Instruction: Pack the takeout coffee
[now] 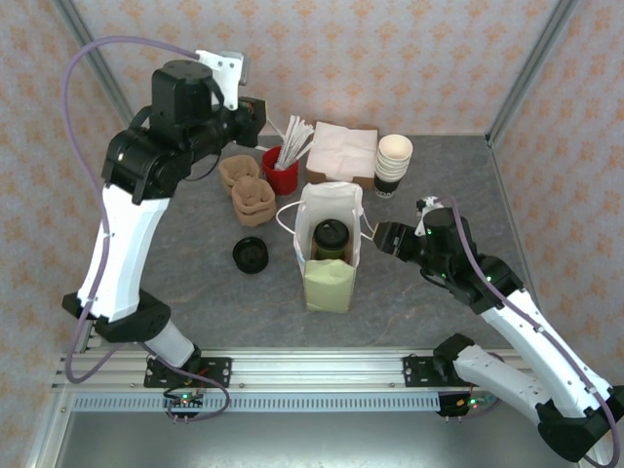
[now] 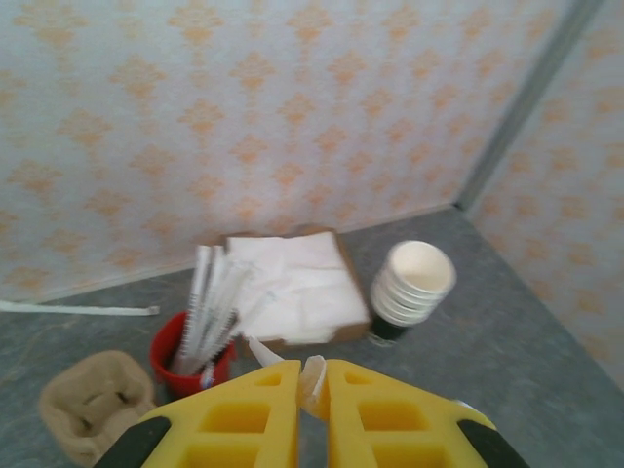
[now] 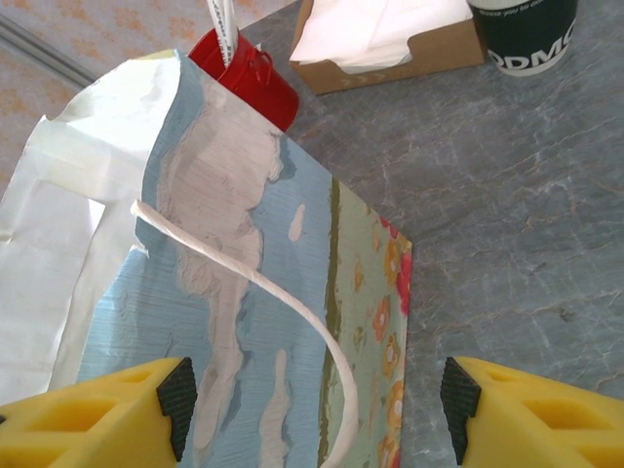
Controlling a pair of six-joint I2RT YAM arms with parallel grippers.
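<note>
The takeout coffee [image 1: 330, 237], a dark cup with a black lid, stands inside the upright paper bag [image 1: 329, 288] at mid-table. My right gripper [image 1: 382, 237] hovers at the bag's right side. It [image 3: 317, 414] is open, and the bag's patterned wall [image 3: 244, 322] and its white handle [image 3: 292, 302] lie between the spread jaws. My left gripper [image 1: 255, 114] is raised at the back, above the red cup [image 1: 280, 174]. In the left wrist view it [image 2: 312, 369] is shut on a thin white paper-wrapped stick [image 2: 316, 382] like those in the red cup [image 2: 190, 356].
A napkin box [image 1: 341, 151] and a stack of lidless cups [image 1: 393, 164] stand behind the bag. Brown pulp trays [image 1: 249, 190] and a loose black lid [image 1: 251, 255] lie to its left. Patterned walls close in the back and sides.
</note>
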